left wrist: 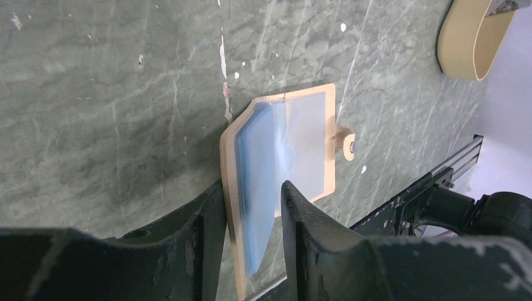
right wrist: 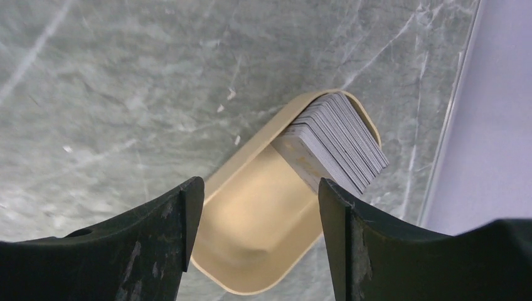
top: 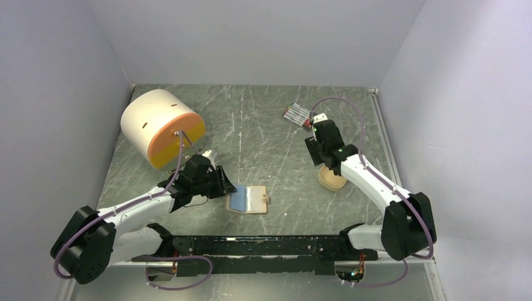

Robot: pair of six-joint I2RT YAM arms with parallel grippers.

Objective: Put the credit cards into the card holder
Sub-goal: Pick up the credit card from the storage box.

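Observation:
The card holder (top: 251,200) lies open on the table, tan with pale blue-clear sleeves (left wrist: 282,150) and a snap tab. My left gripper (top: 227,188) stands at its left end; in the left wrist view the gripper (left wrist: 252,185) is open, its jaws straddling the tan cover's edge and the sleeves, with a gap to the right finger. The credit cards (right wrist: 335,141) are a grey stack leaning in the far end of a tan tray (right wrist: 251,226). My right gripper (right wrist: 260,183) is open and empty just above the tray (top: 331,179).
A large white and orange cylinder (top: 162,125) lies at the back left. A bundle of coloured marker pens (top: 297,114) lies at the back, behind the right arm. The right wall stands close to the tray. A black rail (top: 263,246) runs along the near edge.

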